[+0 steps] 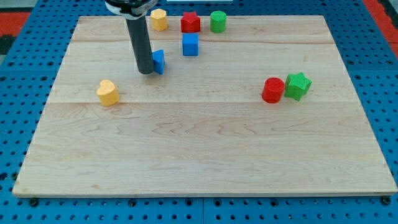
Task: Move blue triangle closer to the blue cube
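The blue triangle [159, 61] lies on the wooden board in the upper left-centre, partly hidden behind my rod. My tip [145, 71] rests on the board right at the triangle's left side, touching it or nearly so. The blue cube [190, 44] sits a short way up and to the right of the triangle, with a small gap between them.
A yellow block [159, 19], a red star-like block [190, 23] and a green cylinder [217, 22] stand along the board's top edge. A yellow heart-like block [107, 93] is at the left. A red cylinder [272, 90] and green star [298, 86] sit together at the right.
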`<state>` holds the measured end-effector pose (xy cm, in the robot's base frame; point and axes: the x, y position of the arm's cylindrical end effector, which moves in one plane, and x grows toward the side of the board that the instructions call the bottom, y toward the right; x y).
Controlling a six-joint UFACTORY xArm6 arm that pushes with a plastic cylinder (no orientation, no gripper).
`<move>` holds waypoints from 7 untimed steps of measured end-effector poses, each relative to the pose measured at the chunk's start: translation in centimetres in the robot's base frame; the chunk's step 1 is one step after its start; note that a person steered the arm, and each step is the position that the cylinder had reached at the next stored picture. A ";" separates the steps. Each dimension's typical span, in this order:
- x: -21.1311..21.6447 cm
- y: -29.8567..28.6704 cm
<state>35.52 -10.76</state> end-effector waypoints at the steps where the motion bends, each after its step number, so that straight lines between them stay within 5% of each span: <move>1: -1.9 -0.4; 5: -5.2 2.9; 7: -3.2 4.5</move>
